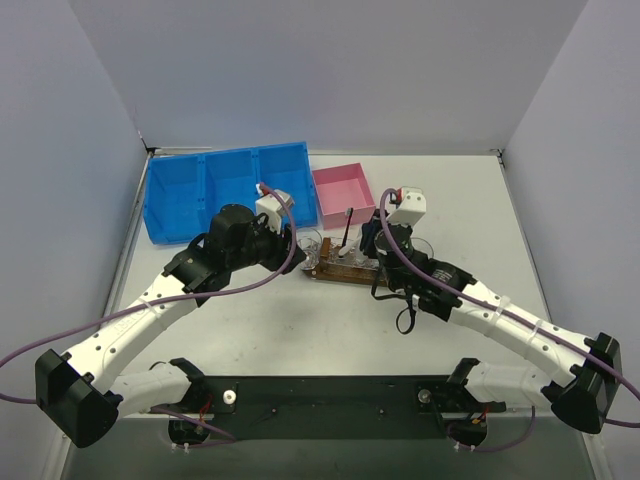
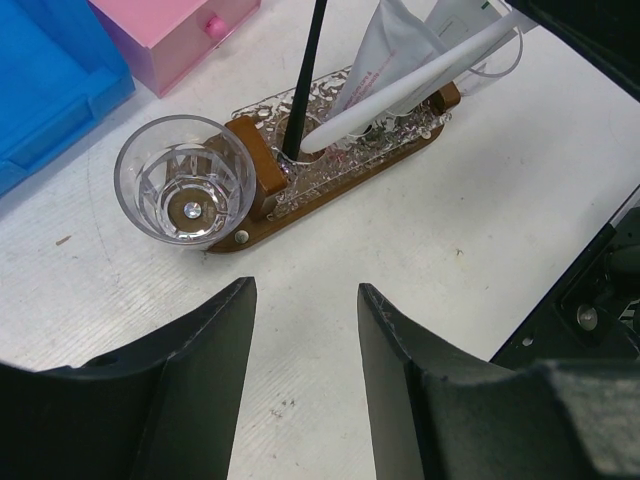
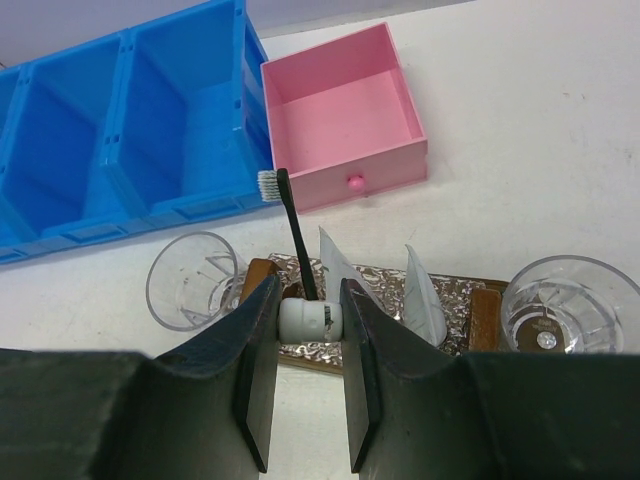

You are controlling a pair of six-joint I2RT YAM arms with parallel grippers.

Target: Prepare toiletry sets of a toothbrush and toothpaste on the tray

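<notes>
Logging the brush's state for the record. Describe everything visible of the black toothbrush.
The black toothbrush is a thin black stick topped by a small head of pale bristles. It stands nearly upright, leaning slightly, its foot in the clear textured holder on the tray, toward the left arm's end. No gripper holds it; the right gripper, shut on a white handle, sits close by its foot.

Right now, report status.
Left gripper open, empty. Right gripper shut on white brush handle, tip resting on tray. Black toothbrush upright alongside.
</notes>
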